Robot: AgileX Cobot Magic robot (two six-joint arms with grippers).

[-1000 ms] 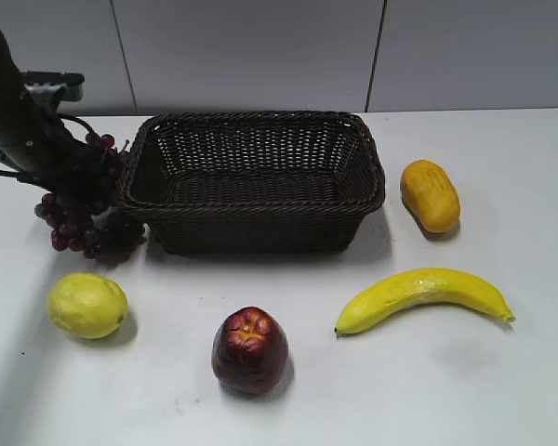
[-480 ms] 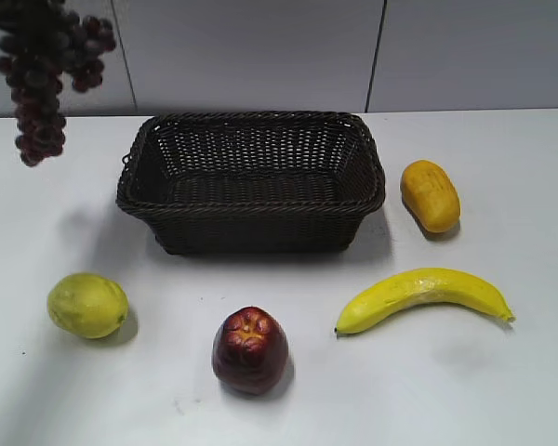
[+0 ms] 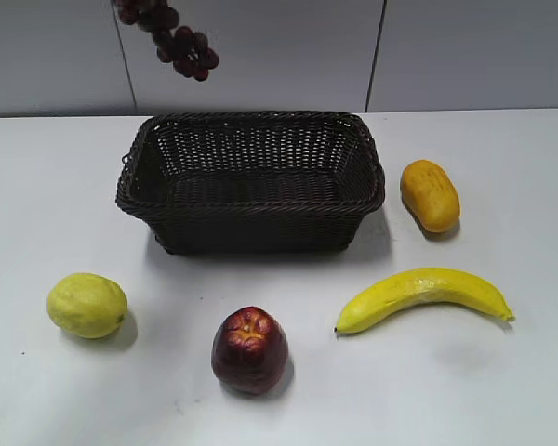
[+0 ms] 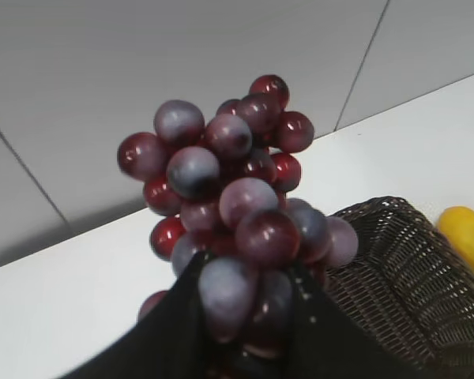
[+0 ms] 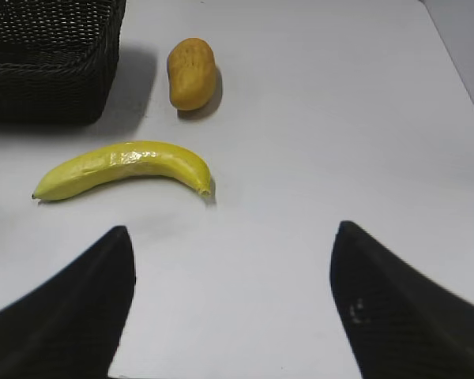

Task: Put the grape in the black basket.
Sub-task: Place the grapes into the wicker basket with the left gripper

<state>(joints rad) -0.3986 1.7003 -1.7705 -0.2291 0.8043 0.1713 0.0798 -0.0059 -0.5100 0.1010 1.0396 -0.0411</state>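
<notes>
Since half a second back the grape (image 3: pixel 172 35) has swung from the far top-left corner over toward the middle, so in the exterior view only the tail of the bunch dangles in from the top edge, at about 11 o'clock from the black basket (image 3: pixel 251 181) and well above it. Nothing else on the table (image 3: pixel 502 390) budged.

Your left gripper (image 4: pixel 241 328) is out of the exterior shot, but the left wrist view shows its dark fingers clenched around the lower berries, with the rest of the bunch bulging out past them. Carrying it that high makes sense to me: the basket has flared sides, and a floppy bunch would snag on the rim if you came in low. In that wrist view the basket's corner sits at about 4 o'clock from the bunch, so you're not over the opening yet, I'd say.

Your right gripper (image 5: pixel 233 304) is spread wide with nothing in it, parked over bare table at 6 o'clock from the banana (image 5: pixel 122 167), out of the way. The lemon (image 3: pixel 86 305), apple (image 3: pixel 250 349) and orange fruit (image 3: pixel 429 194) sit clear of the basket.
</notes>
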